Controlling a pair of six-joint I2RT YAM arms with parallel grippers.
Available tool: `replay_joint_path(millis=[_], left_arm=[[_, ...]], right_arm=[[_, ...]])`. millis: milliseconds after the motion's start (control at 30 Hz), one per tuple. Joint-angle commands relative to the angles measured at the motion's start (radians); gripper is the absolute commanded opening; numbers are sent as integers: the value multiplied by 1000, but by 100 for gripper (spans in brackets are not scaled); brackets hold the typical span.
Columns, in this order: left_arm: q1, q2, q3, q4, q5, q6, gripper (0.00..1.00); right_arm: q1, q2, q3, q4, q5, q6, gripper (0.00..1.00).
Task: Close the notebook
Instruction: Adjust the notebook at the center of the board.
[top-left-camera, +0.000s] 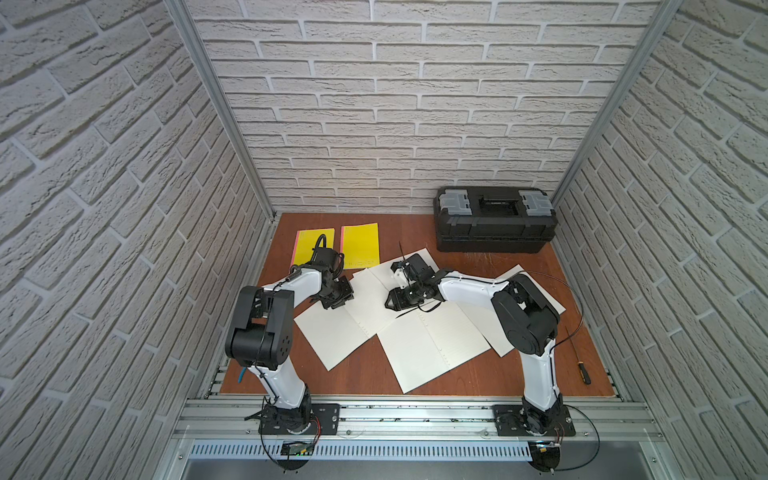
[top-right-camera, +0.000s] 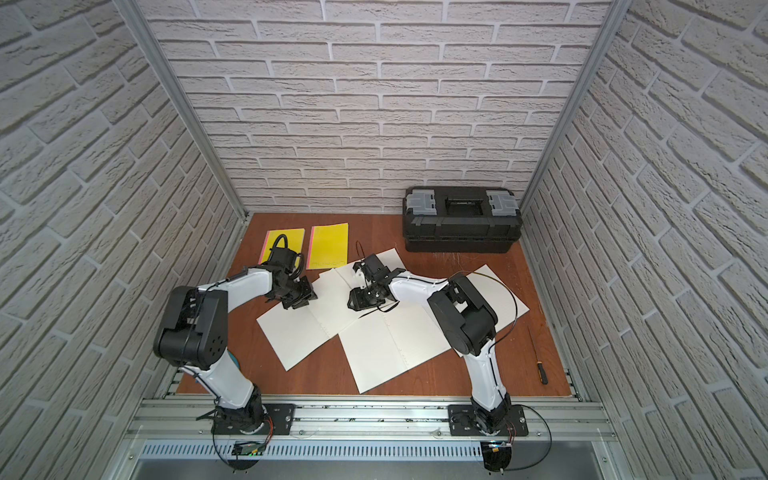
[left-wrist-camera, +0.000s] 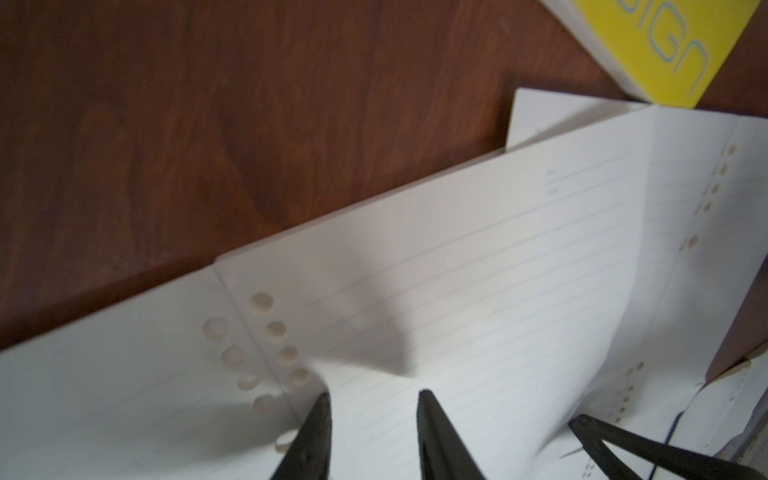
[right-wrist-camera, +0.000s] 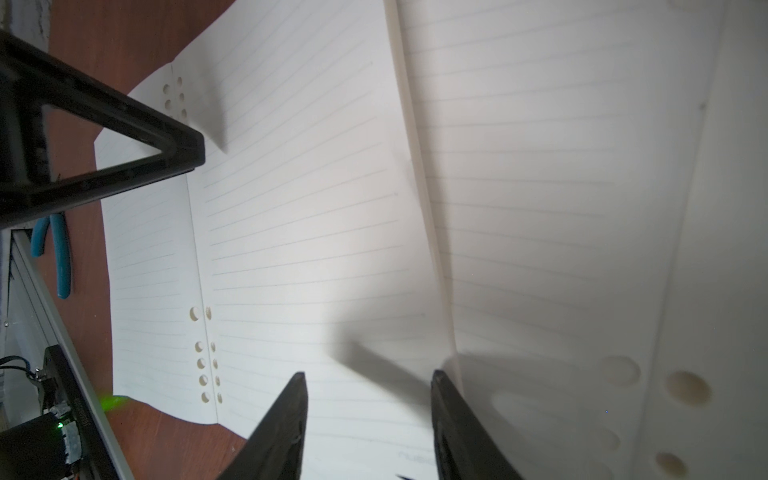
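Now, notebook: lies open on the bench, lined pages up, one corner overlapped by a second open spread
Left hand: released, fingers apart, nothing between them, low over the page near the punched holes
Right hand: released, fingers apart, one finger beside a raised page edge
Toolbox: far back corner

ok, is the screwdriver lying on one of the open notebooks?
No, in a top view the screwdriver lies on the bare wooden table, with wood all around it.

Matt paper notebook, smooth wooden table
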Motion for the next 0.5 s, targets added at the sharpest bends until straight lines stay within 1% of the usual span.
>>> replay_joint_path(millis=[0,467], left_arm=[[31,70,4,-19,-39,41,36],[128,141,131,-69,-15,133,35]], right_arm=[[17,31,-40,-35,-19,29,48],[79,59,-24,18,-64,64,48]])
